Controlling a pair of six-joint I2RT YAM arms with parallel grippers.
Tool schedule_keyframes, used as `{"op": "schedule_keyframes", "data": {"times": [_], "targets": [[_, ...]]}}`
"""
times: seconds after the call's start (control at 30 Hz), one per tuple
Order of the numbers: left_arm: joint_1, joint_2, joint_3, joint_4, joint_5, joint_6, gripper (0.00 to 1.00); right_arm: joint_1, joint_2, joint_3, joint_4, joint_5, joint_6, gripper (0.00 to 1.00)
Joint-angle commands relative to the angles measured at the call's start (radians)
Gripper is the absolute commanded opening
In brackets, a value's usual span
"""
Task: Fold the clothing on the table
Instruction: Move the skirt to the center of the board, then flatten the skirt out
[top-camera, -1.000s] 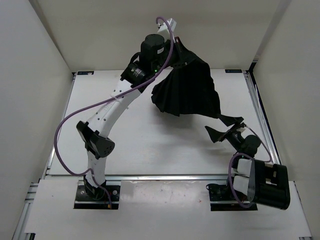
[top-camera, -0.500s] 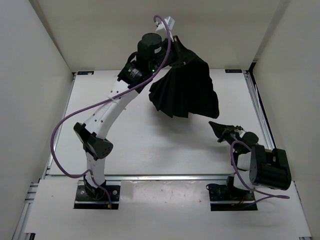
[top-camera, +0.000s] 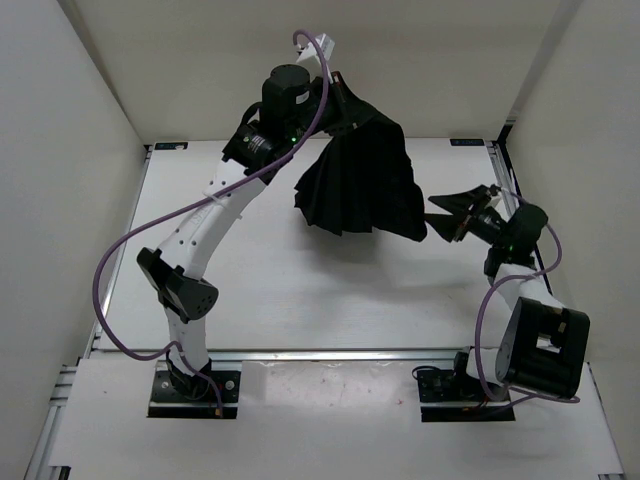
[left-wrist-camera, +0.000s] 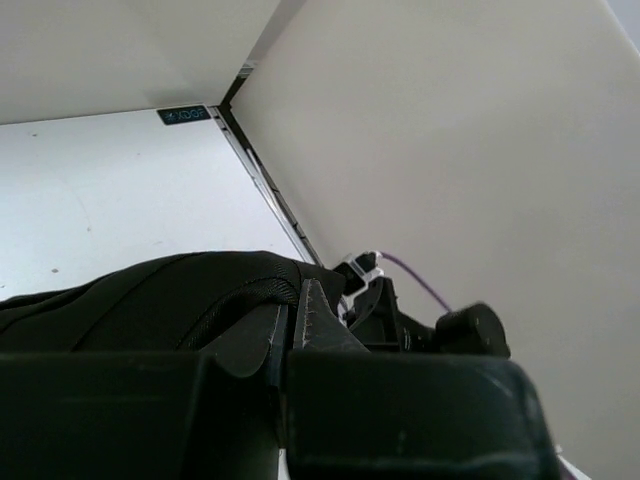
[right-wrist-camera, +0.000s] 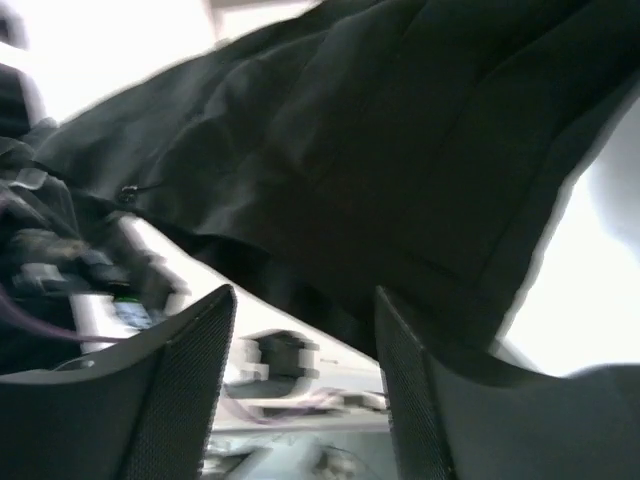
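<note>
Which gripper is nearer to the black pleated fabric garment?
Left. The left gripper pinches the black pleated fabric garment at its top edge, holding it up; the right gripper stands open beside its lower right corner.

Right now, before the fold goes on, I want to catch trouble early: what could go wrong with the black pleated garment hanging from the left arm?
1. The left gripper pinches only one top edge of the black pleated fabric garment, which hangs bunched; it could slip out.
2. The right gripper stands open beside its lower corner, not on it; closing there may miss or catch just one pleat.
</note>
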Motion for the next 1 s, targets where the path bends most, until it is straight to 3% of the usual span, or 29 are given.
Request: {"op": "schedule_keyframes", "data": {"times": [0.0, 0.03, 0.07, 0.13, 0.23, 0.43, 0.97], "targets": [[0.015, -0.082, 0.009, 0.029, -0.007, 0.027, 0.00, 0.026, -0.006, 0.191, -0.662, -0.044, -0.572, 0.67], [0.021, -0.082, 0.017, 0.032, -0.003, 0.030, 0.00, 0.038, 0.005, 0.281, -0.895, 0.020, -0.743, 0.72], [0.019, -0.082, 0.013, 0.033, -0.003, 0.021, 0.00, 0.057, 0.017, 0.316, -1.074, 0.097, -0.814, 0.74], [0.025, -0.085, 0.004, 0.044, 0.003, 0.015, 0.00, 0.070, 0.034, 0.420, -1.227, 0.188, -0.982, 0.74], [0.032, -0.083, 0.003, 0.048, 0.013, 0.017, 0.00, 0.078, 0.030, 0.471, -1.353, 0.315, -1.080, 0.72], [0.035, -0.080, -0.003, 0.053, 0.008, 0.011, 0.00, 0.164, 0.007, 0.517, -1.454, 0.466, -1.197, 0.71], [0.042, -0.066, -0.003, 0.045, 0.014, 0.004, 0.00, 0.172, -0.102, 0.472, -1.427, 0.503, -1.180, 0.68]]}}
